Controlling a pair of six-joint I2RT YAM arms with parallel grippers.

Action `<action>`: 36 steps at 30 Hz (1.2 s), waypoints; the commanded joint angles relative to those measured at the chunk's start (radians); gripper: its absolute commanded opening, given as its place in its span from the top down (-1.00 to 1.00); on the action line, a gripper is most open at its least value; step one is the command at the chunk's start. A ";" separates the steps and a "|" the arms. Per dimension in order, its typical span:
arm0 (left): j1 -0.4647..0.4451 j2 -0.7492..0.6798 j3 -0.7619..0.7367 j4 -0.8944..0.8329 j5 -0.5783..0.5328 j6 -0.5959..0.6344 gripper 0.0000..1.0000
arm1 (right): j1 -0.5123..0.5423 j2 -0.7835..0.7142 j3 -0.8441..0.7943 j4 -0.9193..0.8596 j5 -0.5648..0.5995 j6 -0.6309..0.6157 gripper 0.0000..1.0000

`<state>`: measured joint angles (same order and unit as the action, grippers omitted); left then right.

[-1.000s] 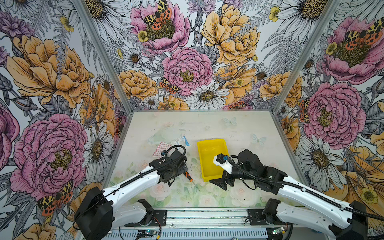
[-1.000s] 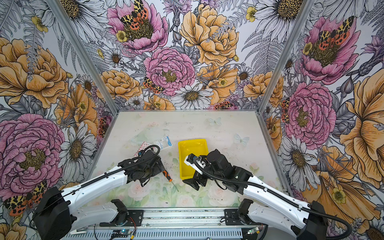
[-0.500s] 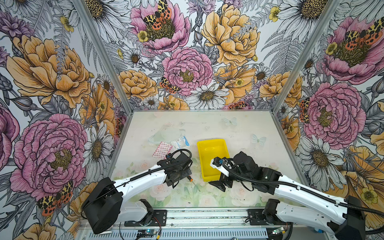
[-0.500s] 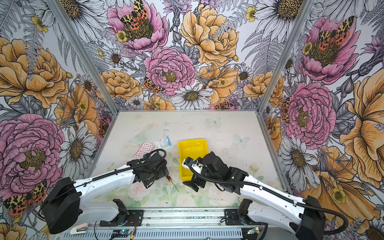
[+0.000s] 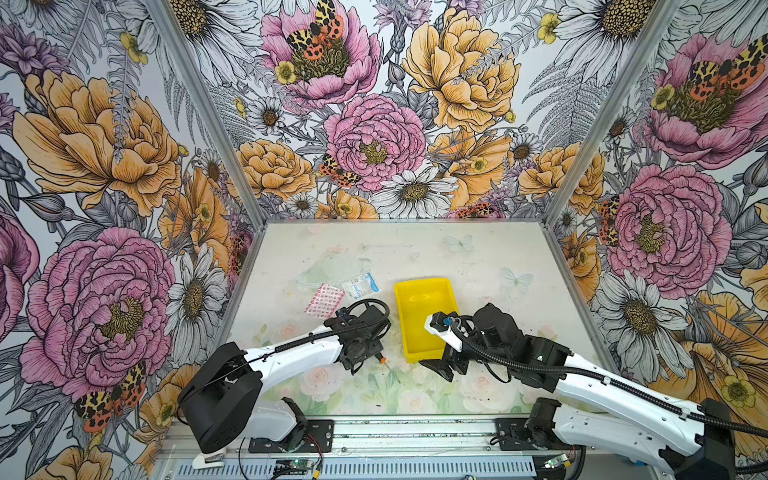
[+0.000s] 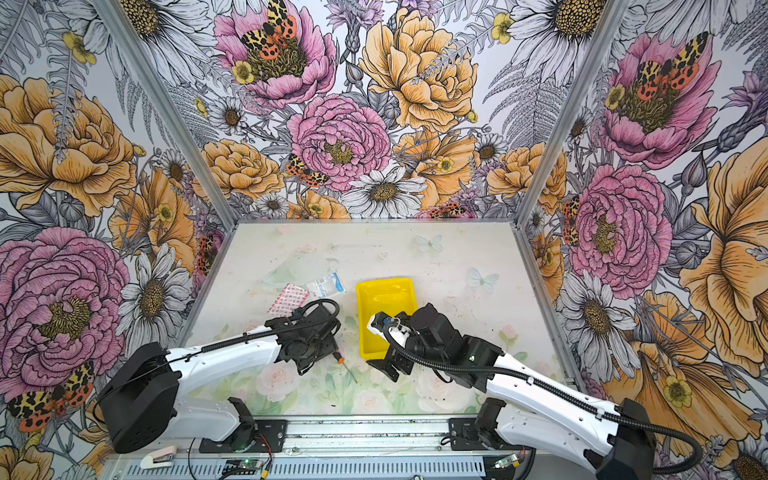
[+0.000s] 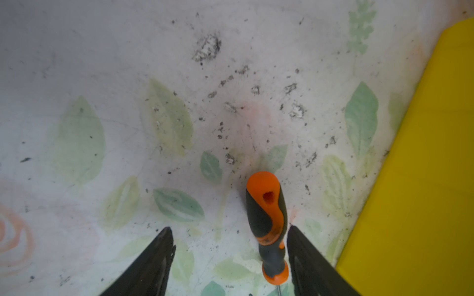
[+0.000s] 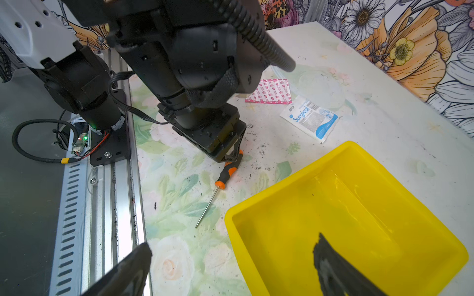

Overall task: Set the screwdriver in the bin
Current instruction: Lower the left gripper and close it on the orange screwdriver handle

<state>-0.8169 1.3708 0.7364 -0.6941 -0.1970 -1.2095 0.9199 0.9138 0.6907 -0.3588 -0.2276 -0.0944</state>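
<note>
Left arm: the white-shelled, black-jointed left arm (image 5: 299,353) reached low and nearly level from the front rail towards the middle.
Left wrist: the black left wrist (image 5: 361,328) was bent downward, with a black cable looped over it.
Left gripper: the black two-fingered left gripper (image 7: 229,230) pointed down, jaws apart.
Right arm: the matching white right arm (image 5: 615,395) stretched in low from the right.
Right wrist: the black right wrist (image 5: 498,332) tilted down.
Right gripper: the black right gripper (image 8: 232,242) hung low, jaws spread wide.

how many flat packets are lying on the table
2. The pink patterned packet lies on the table left of the bin in both top views; the white-and-blue packet lies beside it, nearer the bin. Neither is in the bin. One more could be hidden.
</note>
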 commanded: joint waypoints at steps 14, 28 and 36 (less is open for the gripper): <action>-0.045 0.136 0.090 0.022 -0.002 -0.002 0.01 | 0.004 -0.019 -0.001 0.012 0.037 0.015 -0.99; -0.057 0.211 0.115 0.027 -0.004 -0.010 0.31 | 0.004 -0.031 0.000 0.012 0.043 0.009 -0.99; -0.060 0.190 0.095 0.025 -0.004 -0.029 0.74 | 0.005 -0.039 0.006 0.014 0.038 0.009 -0.99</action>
<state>-0.8688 1.5681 0.8368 -0.6754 -0.1978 -1.2175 0.9199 0.8963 0.6907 -0.3592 -0.2020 -0.0914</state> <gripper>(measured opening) 0.276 0.995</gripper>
